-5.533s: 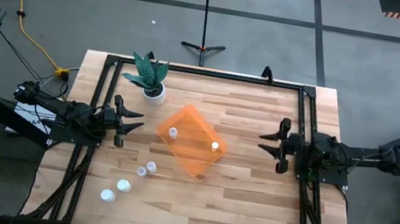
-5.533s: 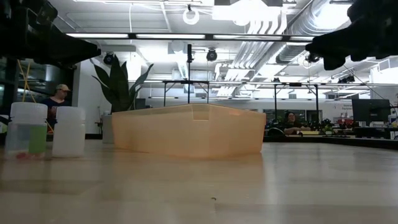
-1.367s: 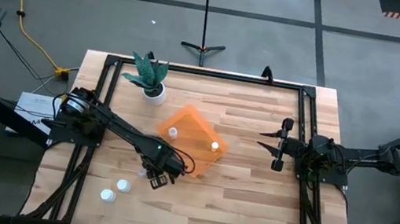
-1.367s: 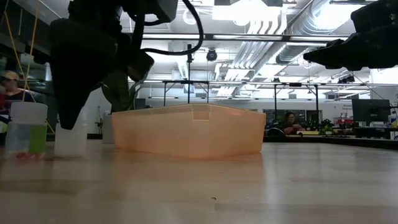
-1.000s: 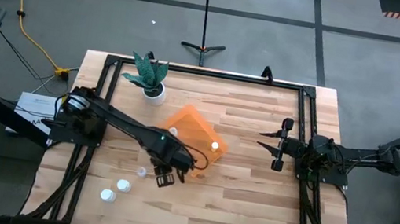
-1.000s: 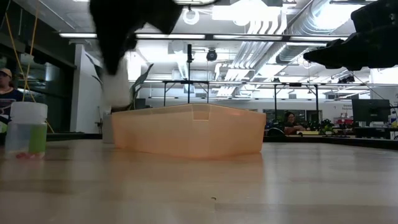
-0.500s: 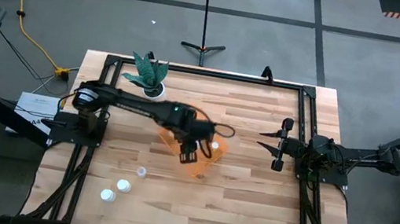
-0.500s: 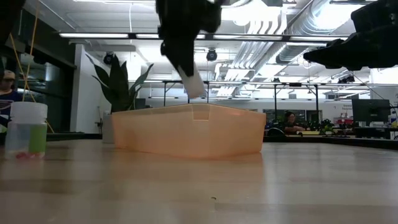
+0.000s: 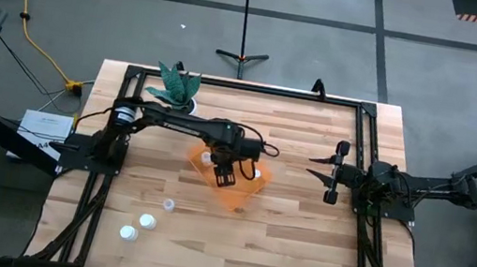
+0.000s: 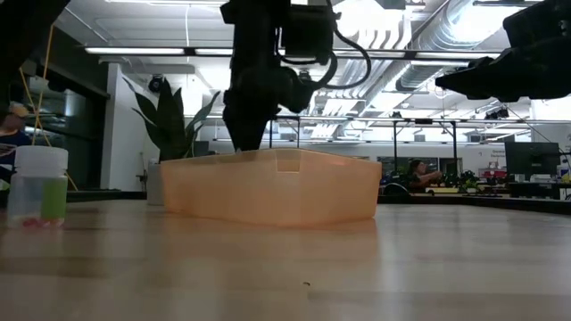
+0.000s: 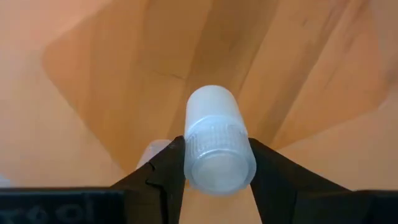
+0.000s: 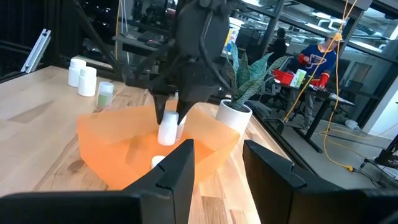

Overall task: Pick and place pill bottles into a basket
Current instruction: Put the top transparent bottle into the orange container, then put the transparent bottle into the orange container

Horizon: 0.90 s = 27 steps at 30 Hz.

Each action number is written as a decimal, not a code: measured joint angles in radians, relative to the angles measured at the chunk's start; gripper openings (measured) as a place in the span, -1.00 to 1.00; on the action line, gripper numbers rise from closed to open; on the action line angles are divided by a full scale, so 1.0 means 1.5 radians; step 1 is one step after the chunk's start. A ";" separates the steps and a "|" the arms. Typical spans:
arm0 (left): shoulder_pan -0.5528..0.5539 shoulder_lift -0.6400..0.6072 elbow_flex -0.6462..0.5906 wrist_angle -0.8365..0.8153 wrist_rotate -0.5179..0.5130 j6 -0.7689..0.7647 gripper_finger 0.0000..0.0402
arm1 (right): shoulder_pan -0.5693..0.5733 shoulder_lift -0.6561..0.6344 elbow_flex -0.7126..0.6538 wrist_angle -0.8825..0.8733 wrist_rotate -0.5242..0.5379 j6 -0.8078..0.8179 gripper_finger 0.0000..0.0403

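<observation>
Right now the left gripper (image 9: 225, 175) hangs over the shallow square basket of translucent orange plastic (image 9: 244, 194), which sits near the middle of the worktop, a little toward the far edge. Its jaws are clamped on a small white pill bottle with a ribbed white cap (image 11: 216, 149); the wrist view shows the fingers (image 11: 160, 169) pinching it by the cap, body pointing down at the orange floor. From table height the fingers dip behind the basket's near wall (image 10: 277, 192), so the bottle seems low inside.

Two small white bottles already lie in the basket, one (image 9: 206, 158) toward the left edge, one (image 9: 255, 173) toward the right edge. Three more pill bottles stand on the bare wood toward the near-left corner (image 9: 168, 204) (image 9: 147, 220) (image 9: 128, 231), well apart from the basket. A white pot holding a green plant (image 9: 184, 105) stands near the far-left corner. The right gripper (image 9: 320, 169) waits by the right edge, its fingers apart.

The risk I see is in the release. The bottle is light and held near its top, so if let go while tilted or too high it may bounce, roll and knock its neighbours. A finger catching the thin wall on the way out could also drag the basket across the wood.
</observation>
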 joint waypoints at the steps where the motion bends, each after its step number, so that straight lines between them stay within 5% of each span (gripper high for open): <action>1: 0.000 0.001 -0.003 0.000 0.000 0.000 -0.10 | 0.000 0.000 0.000 0.000 0.000 0.000 -0.36; 16: -0.001 0.001 -0.051 0.000 0.027 -0.008 0.26 | 0.000 0.000 0.000 -0.003 0.000 0.000 -0.36; 27: -0.005 0.001 0.066 -0.146 0.030 -0.059 0.39 | 0.000 0.000 0.000 -0.003 0.000 0.000 -0.36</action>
